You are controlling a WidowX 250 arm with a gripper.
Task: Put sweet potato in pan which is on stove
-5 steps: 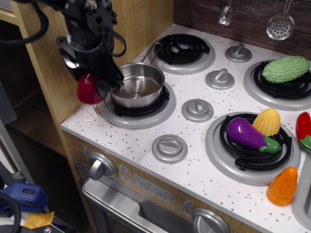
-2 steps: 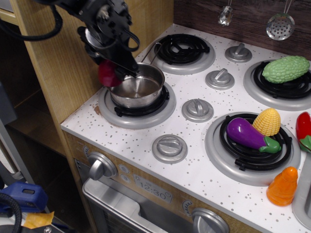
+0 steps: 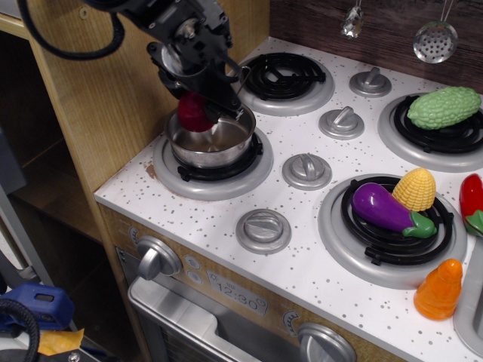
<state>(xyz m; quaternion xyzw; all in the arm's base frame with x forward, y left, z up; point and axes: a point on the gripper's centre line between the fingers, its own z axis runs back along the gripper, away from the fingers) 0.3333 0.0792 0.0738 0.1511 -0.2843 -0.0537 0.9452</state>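
Note:
The dark-red sweet potato (image 3: 193, 113) hangs from my black gripper (image 3: 201, 107), which is shut on it, just above the left inner rim of the shiny steel pan (image 3: 223, 143). The pan sits on the front-left coil burner of the white speckled stove (image 3: 226, 215). The pan's thin handle points to the back, partly hidden by the gripper. The potato's lower tip dips at about rim height; I cannot tell if it touches the pan.
A purple eggplant (image 3: 386, 209) and yellow corn (image 3: 415, 188) lie on the front-right burner. A green bumpy vegetable (image 3: 443, 107) is on the back-right burner, an orange cone toy (image 3: 438, 289) at the front right. A wooden wall (image 3: 98, 98) stands left.
My gripper carried the sweet potato back and to the right, from beside the pan's left outer side to above its left rim.

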